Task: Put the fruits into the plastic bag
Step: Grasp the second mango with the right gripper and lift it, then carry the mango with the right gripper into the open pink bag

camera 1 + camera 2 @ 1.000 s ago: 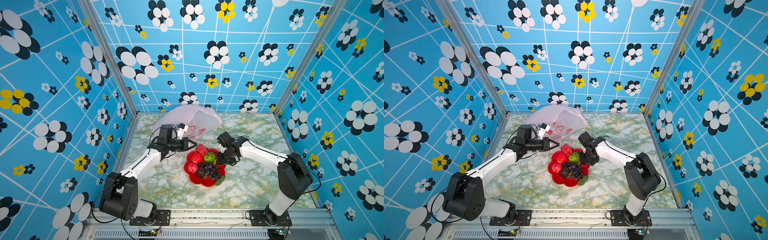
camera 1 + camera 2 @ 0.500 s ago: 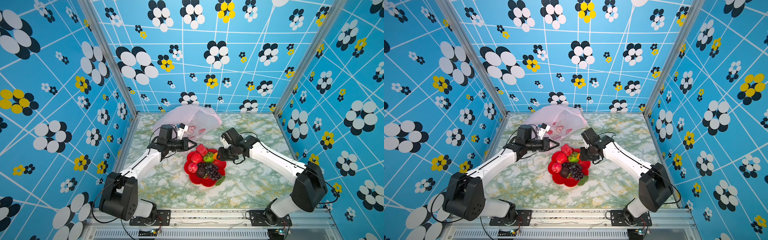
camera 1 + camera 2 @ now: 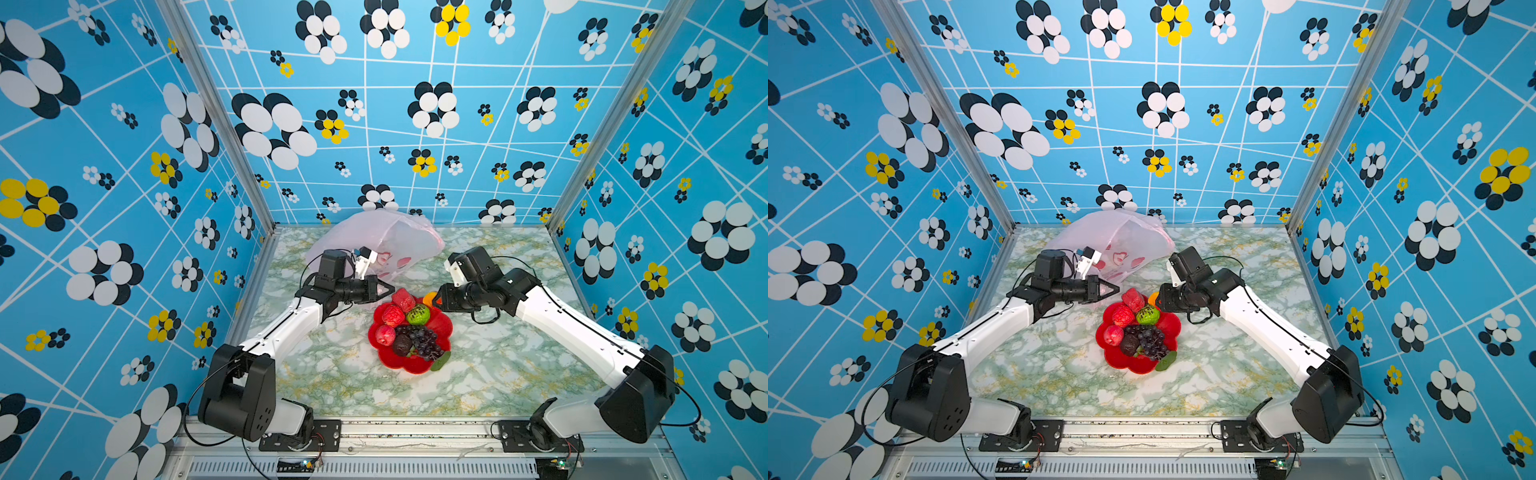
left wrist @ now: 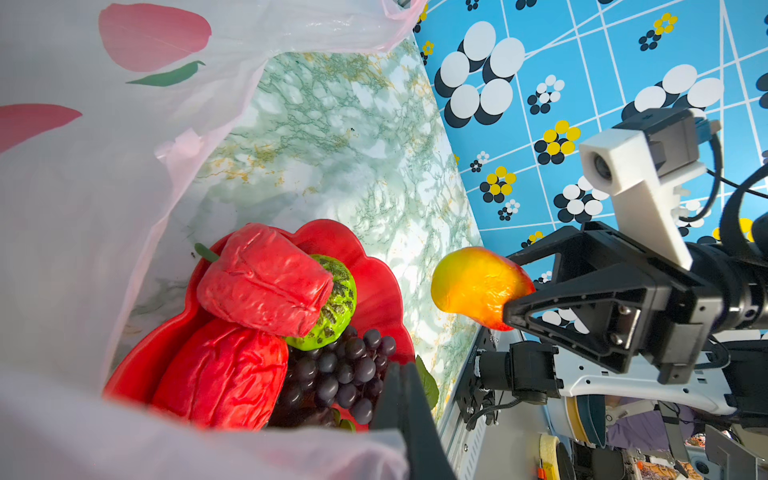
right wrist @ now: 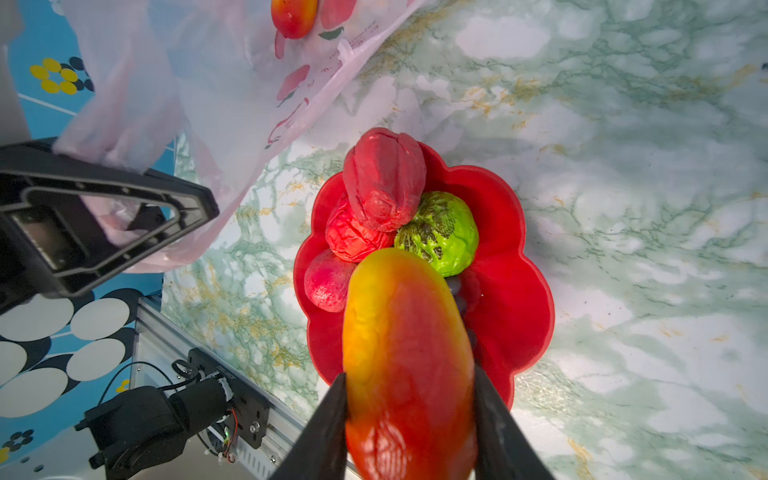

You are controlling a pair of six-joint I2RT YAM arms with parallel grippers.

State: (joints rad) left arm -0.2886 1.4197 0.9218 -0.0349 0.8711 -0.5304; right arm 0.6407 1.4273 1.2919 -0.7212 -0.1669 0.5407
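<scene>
We see the right gripper (image 4: 513, 291) clamped on one end of the mango (image 4: 473, 286), holding it in the air just beside the plate (image 3: 415, 365), near the bag (image 3: 386, 239). In both top views the gripper hides most of the mango; only an orange sliver shows. In the right wrist view the mango fills the foreground and covers most of the grapes (image 3: 422, 338) and the brown fruit (image 3: 402, 345).

The left gripper (image 3: 386, 289) is closed, with the bag's thin edge pinched in it and lifted off the table (image 3: 498, 374). In the left wrist view only one dark finger (image 4: 399, 399) shows, cut off by the frame, and blurred bag film fills the foreground.

A red-orange shape (image 5: 293, 16) at the bag is cut off; we cannot tell whether it is a fruit or a print.

The other fruits lie piled on the plate: red fruits (image 3: 392, 316), a green fruit (image 3: 417, 314), the grapes. The topmost red one sits between the two grippers, just beside the left gripper's tip.
</scene>
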